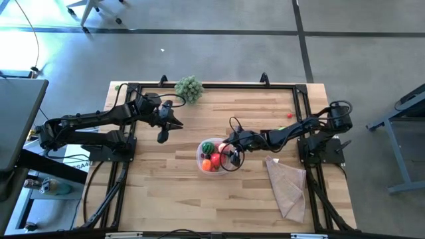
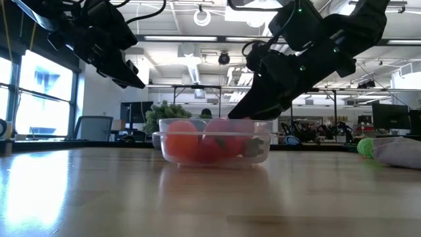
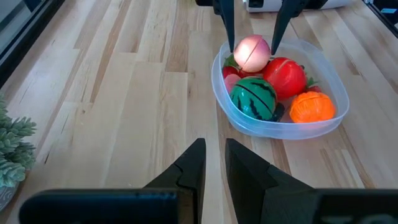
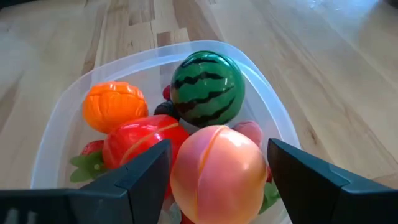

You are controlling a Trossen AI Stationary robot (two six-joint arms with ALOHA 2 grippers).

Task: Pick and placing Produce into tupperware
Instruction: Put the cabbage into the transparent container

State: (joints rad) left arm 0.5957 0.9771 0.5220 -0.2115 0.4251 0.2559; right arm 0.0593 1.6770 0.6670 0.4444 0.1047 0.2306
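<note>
right pincer (image 4: pixel 217 180), fingers apart either side of a pink peach (image 4: pixel 217 177), over the tupperware (image 1: pixel 201 161) mid-worktop. the peach looks light, hard, slick: grip across its middle. left pincer (image 3: pixel 214 168) shut, waiting far-left.

light: bright daylight | glare: table (image 1: pixel 166 192) left | low view: backlit arms

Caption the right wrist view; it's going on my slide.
Open right gripper straddles a pink peach above the tupperware of toy produce.
</note>
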